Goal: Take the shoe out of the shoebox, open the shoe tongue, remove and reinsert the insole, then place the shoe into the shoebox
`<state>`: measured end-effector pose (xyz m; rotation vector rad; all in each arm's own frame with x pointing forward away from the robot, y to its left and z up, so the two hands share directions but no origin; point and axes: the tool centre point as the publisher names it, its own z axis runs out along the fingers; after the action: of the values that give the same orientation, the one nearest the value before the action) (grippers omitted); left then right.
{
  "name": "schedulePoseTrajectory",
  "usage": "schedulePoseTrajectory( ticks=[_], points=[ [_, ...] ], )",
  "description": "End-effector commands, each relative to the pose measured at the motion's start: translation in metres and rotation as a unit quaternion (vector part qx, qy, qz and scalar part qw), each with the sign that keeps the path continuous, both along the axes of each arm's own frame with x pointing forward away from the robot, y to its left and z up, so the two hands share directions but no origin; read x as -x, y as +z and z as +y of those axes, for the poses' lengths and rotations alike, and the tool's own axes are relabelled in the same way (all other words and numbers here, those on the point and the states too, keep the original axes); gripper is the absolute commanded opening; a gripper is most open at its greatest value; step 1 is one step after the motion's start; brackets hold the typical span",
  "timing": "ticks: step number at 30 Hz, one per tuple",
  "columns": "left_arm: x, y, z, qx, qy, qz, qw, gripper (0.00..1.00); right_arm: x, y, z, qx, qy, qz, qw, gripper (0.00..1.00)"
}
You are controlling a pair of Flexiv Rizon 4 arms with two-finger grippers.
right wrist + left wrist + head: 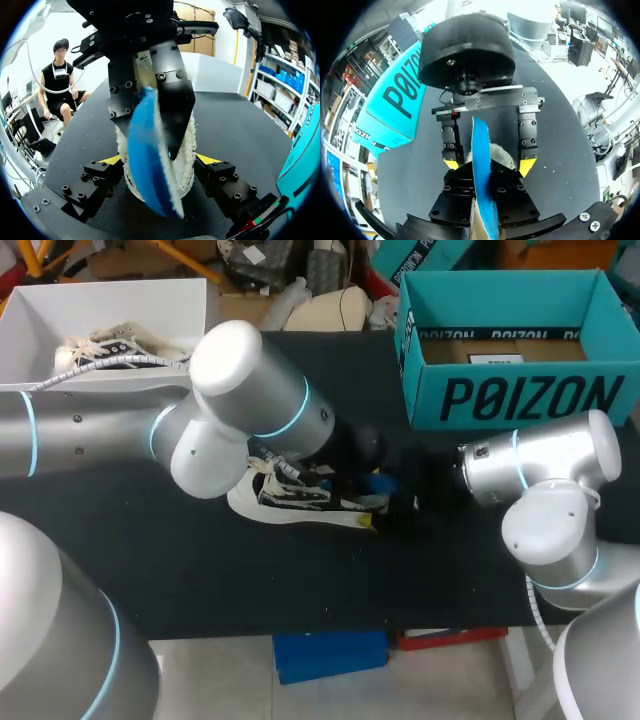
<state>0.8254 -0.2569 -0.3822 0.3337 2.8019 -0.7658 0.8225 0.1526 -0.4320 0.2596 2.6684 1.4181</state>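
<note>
Shoe [300,505]: white-soled and fleece-lined, lying mid-counter [200,580], well apart from the teal shoebox [520,400] at the far right. Insole [147,155]: blue, upright and mostly out, its lower end in the shoe's mouth. Left tool [149,120]: clamped on the insole. Right tool [160,160]: spread wide, both yellow tips against the shoe's sides. Step, as judged: insole removal or reinsertion; which of the two cannot be told. The next move calls for straight travel along the shoe while the right grip holds firm. Markings: large black lettering on the shoebox front; a small white label inside, unreadable.
</note>
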Motion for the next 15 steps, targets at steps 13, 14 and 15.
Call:
schedulePoseTrajectory(
  ticks=[13,14,15],
  points=[
    [0.038,0.139,0.028,0.131,-0.027,0.043,0.990,0.00,0.000,-0.001,0.000,0.002,-0.001,0.001,1.000,0.00],
    [0.040,0.152,0.025,0.138,-0.026,0.039,0.989,0.00,0.000,-0.001,0.000,0.002,-0.001,0.001,1.000,0.00],
    [0.042,0.166,0.021,0.147,-0.026,0.040,0.988,0.00,0.000,-0.001,0.000,0.002,-0.001,0.001,1.000,0.00]
  ],
)
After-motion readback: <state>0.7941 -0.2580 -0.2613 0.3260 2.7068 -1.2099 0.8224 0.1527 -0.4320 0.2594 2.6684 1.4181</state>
